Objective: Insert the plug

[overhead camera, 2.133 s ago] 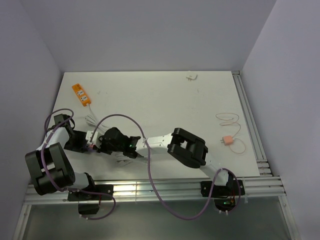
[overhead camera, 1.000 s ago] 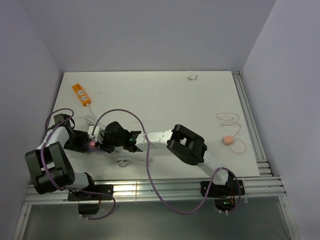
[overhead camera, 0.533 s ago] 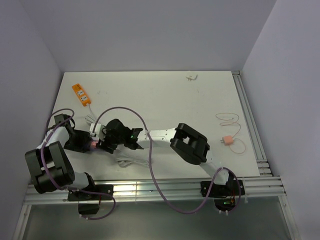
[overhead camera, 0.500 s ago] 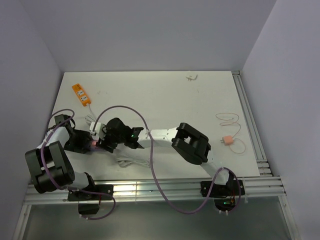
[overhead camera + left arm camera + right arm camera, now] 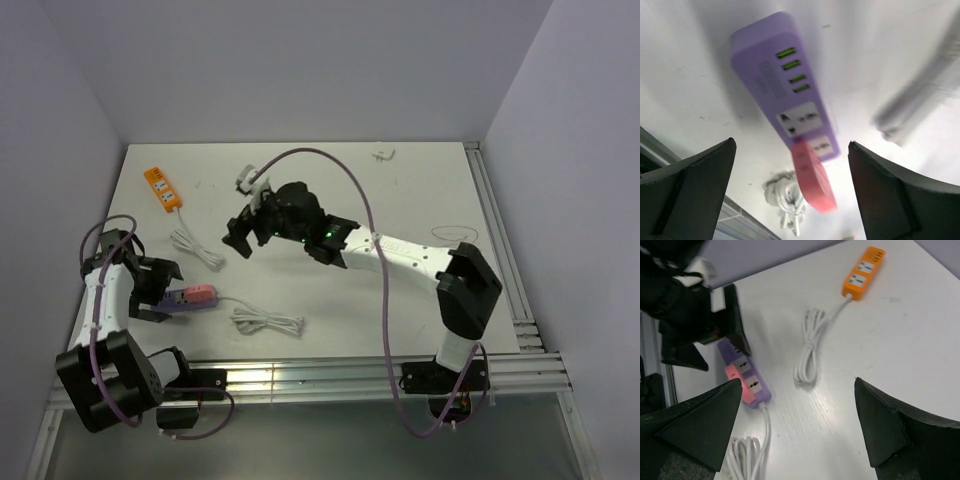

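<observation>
The table [image 5: 400,190] carries the lilac strip [image 5: 775,75] near its front-left corner. The right gripper [image 5: 798,381] hangs above the table's left-middle with its jaws spread wide, holding nothing. The left gripper [image 5: 791,144] is at the strip's left end, also wide open and empty. The plug [image 5: 812,175] is a plain, smooth, salmon-pink oblong block. It stands in the strip toward its cord [image 5: 765,430] end, and its prongs are hidden.

The right fingers [image 5: 695,425] left the lilac power strip [image 5: 172,298] and swung, spread wide, toward the surface's [image 5: 400,200] far middle.
</observation>
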You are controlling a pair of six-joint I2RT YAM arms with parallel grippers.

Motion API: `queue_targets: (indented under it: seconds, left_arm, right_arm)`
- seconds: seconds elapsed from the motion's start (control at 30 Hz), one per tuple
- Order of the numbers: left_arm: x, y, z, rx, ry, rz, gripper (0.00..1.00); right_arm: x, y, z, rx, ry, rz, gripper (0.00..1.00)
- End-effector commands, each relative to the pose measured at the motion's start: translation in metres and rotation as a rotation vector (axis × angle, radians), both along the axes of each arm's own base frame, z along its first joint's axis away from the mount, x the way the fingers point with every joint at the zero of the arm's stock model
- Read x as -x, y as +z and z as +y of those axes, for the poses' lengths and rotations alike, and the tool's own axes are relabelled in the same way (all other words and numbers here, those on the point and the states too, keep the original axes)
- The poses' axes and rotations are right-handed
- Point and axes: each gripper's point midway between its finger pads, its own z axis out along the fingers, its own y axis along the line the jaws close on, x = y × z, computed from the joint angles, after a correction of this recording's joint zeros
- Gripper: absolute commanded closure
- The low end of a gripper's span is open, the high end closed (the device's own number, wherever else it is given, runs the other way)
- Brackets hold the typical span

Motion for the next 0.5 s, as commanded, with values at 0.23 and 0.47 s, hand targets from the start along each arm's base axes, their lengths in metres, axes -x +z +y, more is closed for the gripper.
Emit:
queue_targets:
  seconds: [0.23, 0.47]
  left_arm:
    - [-0.038, 0.120, 0.042, -0.327, -0.063, -0.351, 0.00]
    - [-0.061, 0.189, 0.017, -0.400, -0.155, -0.680, 0.01]
  right_arm:
    - [-0.082, 0.004, -0.194, 0.051, -0.810, 0.362, 0.00]
    - [-0.069, -0.019, -0.370, -0.063, -1.266, 0.581, 0.00]
